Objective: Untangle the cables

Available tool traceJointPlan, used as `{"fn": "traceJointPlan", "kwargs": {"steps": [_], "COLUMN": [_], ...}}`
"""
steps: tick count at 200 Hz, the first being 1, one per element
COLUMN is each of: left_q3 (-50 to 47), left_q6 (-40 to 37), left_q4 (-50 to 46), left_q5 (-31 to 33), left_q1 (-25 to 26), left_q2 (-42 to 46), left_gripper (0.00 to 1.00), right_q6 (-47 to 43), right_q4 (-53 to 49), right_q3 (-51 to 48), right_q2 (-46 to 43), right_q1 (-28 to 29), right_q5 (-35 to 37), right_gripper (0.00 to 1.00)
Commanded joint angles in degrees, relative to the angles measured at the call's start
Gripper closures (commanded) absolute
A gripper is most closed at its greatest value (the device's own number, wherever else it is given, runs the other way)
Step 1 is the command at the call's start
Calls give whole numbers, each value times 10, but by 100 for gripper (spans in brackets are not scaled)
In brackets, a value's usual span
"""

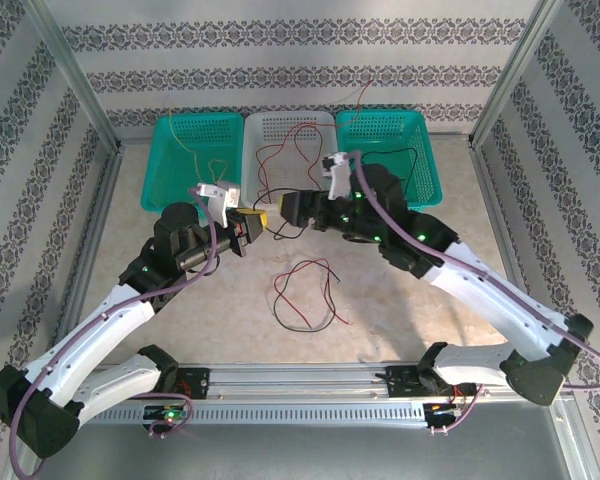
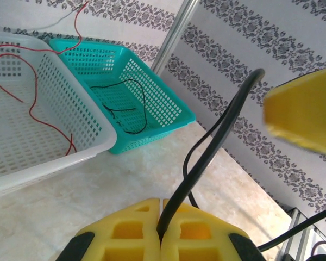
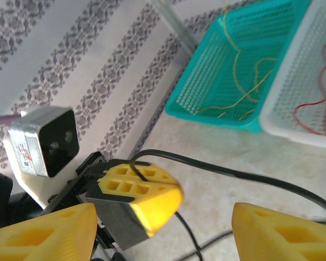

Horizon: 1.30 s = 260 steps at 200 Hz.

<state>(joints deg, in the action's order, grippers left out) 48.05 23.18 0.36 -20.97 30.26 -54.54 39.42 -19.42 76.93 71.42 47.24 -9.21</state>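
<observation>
Top external view is showing a loose tangle (image 1: pixel 320 285) of red and black cables lying on the table (image 1: pixel 230 325) at 6 o'clock from the grippers, nearest the arm bases, with nothing touching it. Just beyond, the left gripper (image 1: pixel 248 224) is clamping the held black cable (image 2: pixel 217 136). The strand is sitting in the seam between its yellow fingers and, in the left wrist view, arching away toward 1 o'clock. The right gripper (image 1: pixel 278 212) is facing it tip to tip, fingers spread wide and grasping nothing. In the right wrist view the strand is running out of the left pinch toward 3 o'clock.

Several things are looking risky to me. The two grippers are crowding each other, so a careless close may be landing on the left fingers rather than the wire. I cannot tell where the held strand is ending. If it is joining the loose tangle, pulling may be tightening a knot or dragging the heap. If it is leading back to a basket, a tug may be spilling sorted wire. A wire this thin may also be slipping out of the pinch.

Farthest off, three baskets are sitting side by side. At 11 o'clock the left teal basket (image 1: pixel 160 165) is holding the yellow cable (image 3: pixel 236 60). At 12 o'clock the white basket (image 1: pixel 250 135) is holding the red cable (image 1: pixel 280 150). At 1 o'clock the right teal basket (image 1: pixel 432 165) is holding a thin black cable (image 2: pixel 143 109).
</observation>
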Motion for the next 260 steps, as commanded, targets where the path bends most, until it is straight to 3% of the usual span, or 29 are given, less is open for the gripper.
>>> {"fn": "traceJointPlan", "kwargs": {"steps": [1,26,85,162,168,185,199,238,260], "left_q3": [-14,-31,-54,-72,-71,-73,-80,-84,-89], "left_q6": [-6,6,15,16,17,20,22,14,12], "left_q4": [56,88,130,124,121,118,117,81,64], "left_q5": [-16,-19,-50,-59,-58,-47,-17,38,39], "left_q1": [-5,-4,-4,-5,-4,-4,-4,-4,-4], "left_q2": [18,27,29,20,15,14,22,39,42], "left_gripper": [100,100,100,100,91,49,32,17,22], "right_q6": [23,55,96,97,95,77,59,-1,-34], "right_q4": [70,99,119,115,112,91,55,-73,-106], "right_q3": [28,22,31,58,61,75,99,207,239], "right_q2": [9,27,63,93,93,89,86,149,196], "right_q1": [14,14,-5,-42,-46,-68,-104,-241,-303], "right_q5": [-5,-1,20,-17,-20,-24,-27,-50,-29], "right_gripper": [33,36,53,100,100,100,100,100,100]}}
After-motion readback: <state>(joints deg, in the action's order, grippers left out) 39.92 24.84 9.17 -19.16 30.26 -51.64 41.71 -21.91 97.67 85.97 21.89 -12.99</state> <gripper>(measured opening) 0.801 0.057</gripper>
